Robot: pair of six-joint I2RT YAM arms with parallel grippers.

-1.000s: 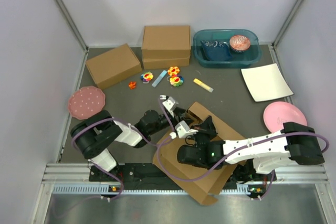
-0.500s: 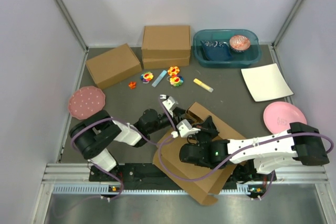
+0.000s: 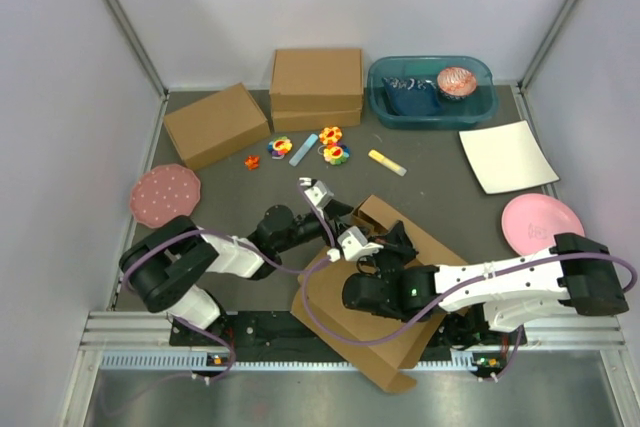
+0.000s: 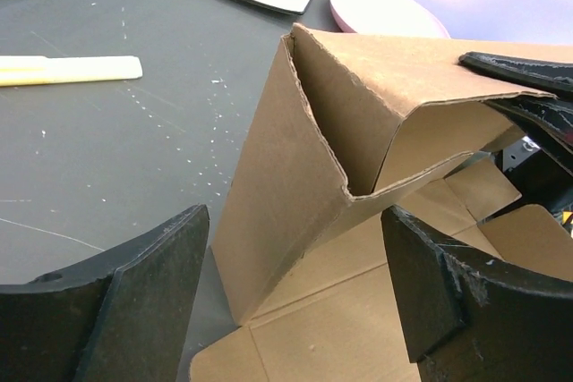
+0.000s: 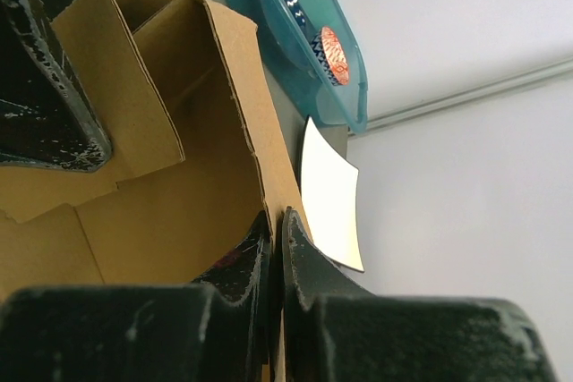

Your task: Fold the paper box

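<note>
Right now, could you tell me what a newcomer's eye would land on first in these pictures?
The half-folded paper box at the near centre of the table draws the eye first. The right gripper is shut on one raised wall of it, while the left gripper stands open, facing a raised corner. Behind, a teal bin sits at the far right.

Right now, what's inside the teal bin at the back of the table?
Inside the teal bin sit a pink patterned round item and a dark blue object beside it. Anything beneath them is covered.
</note>
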